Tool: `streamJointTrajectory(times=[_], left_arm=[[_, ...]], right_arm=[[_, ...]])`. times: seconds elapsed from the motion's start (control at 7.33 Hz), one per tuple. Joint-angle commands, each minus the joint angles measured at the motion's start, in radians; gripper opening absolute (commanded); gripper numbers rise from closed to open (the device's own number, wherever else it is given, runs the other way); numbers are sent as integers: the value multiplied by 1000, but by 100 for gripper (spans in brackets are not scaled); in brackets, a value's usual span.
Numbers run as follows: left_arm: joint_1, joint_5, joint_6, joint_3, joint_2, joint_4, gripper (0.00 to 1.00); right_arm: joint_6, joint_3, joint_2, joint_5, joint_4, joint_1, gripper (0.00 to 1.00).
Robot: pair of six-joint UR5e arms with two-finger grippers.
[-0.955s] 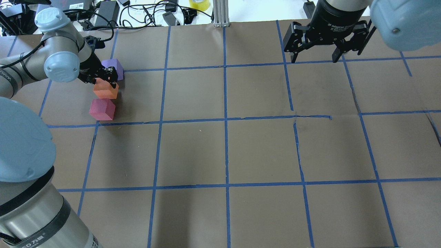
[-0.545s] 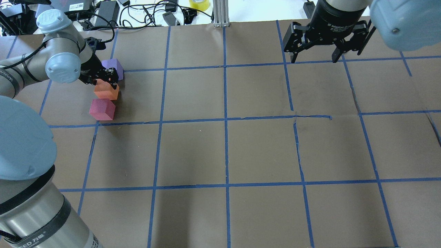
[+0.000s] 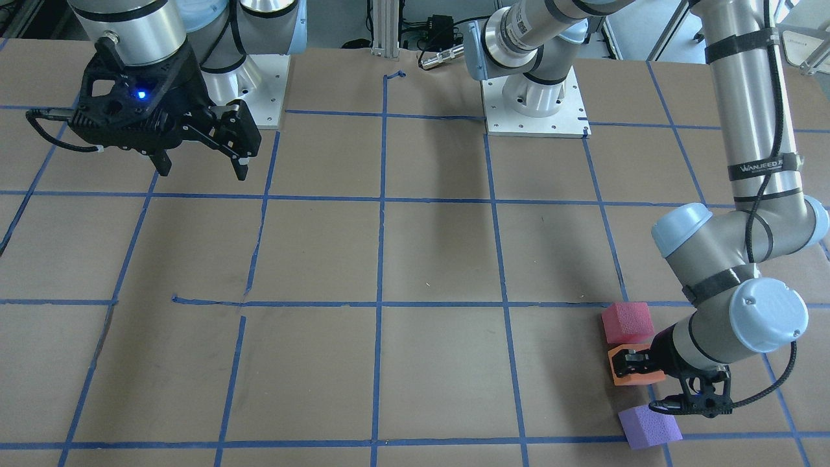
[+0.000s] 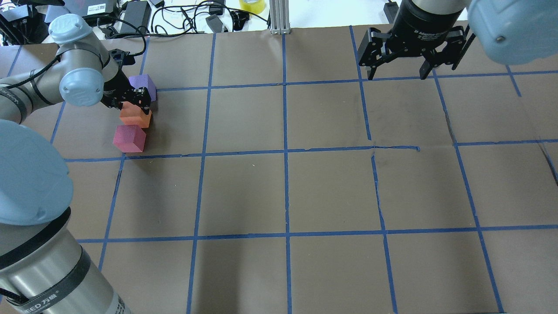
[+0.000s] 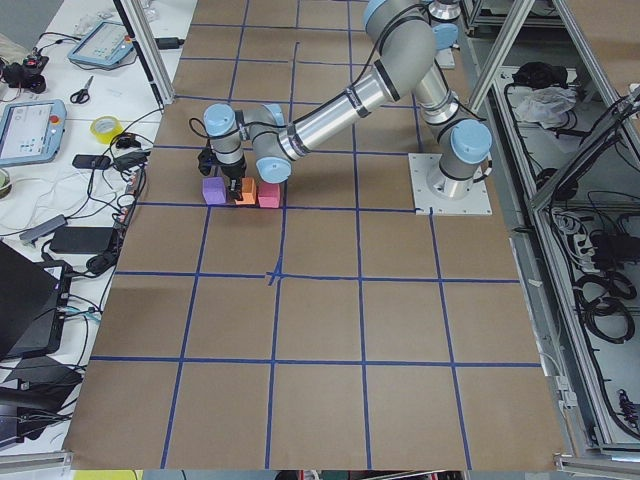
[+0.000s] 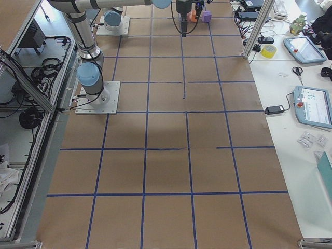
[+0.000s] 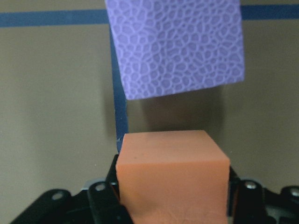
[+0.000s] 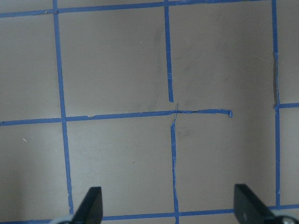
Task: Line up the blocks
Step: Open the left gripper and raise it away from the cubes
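Note:
My left gripper point(image 4: 133, 104) is opening around the orange block point(image 4: 136, 117), low at the table; I cannot tell if the block rests on the paper. In the left wrist view the orange block point(image 7: 173, 177) sits between the fingers point(image 7: 100, 198), with the purple block point(image 7: 175, 46) just beyond it. The purple block point(image 4: 143, 83) lies on one side of the orange one and the pinkish-red block point(image 4: 129, 138) on the other, in a rough row. In the front view they are pinkish-red point(image 3: 627, 322), orange point(image 3: 639, 375) and purple point(image 3: 648, 427). My right gripper point(image 4: 396, 72) is open and empty, far off.
The table is covered in brown paper point(image 4: 331, 192) with a blue tape grid. Cables and adapters point(image 4: 183, 15) lie beyond the far edge. The right gripper point(image 8: 169, 207) hangs over bare paper with torn tape.
My left gripper has come down slightly with the orange block. The right arm has not moved.

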Motion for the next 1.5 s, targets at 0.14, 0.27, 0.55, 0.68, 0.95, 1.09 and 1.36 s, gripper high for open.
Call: streamJointTrajectory(times=[0.14,0.27,0.55,0.68,0.95,1.09,1.36], left_arm=[[0,3,-3,1,6,0,84],[0,3,-3,10,22,-5,88],[-6,0,-3,14,80,-55,96],[-21,-6,-3,23,133,-131,96],[-78,-30,-15,24,260,-271,100],[-119,-35,-26,24,329,-328,100],[-201,-49,-33,26,458,-441,100]], right_arm=[[0,0,0,2,0,0,100],[2,0,0,2,-2,0,100],[0,0,0,2,0,0,100],[2,0,0,3,-2,2,100],[2,0,1,3,-2,2,100],[0,0,0,2,-2,2,100],[0,0,1,2,-2,0,100]])
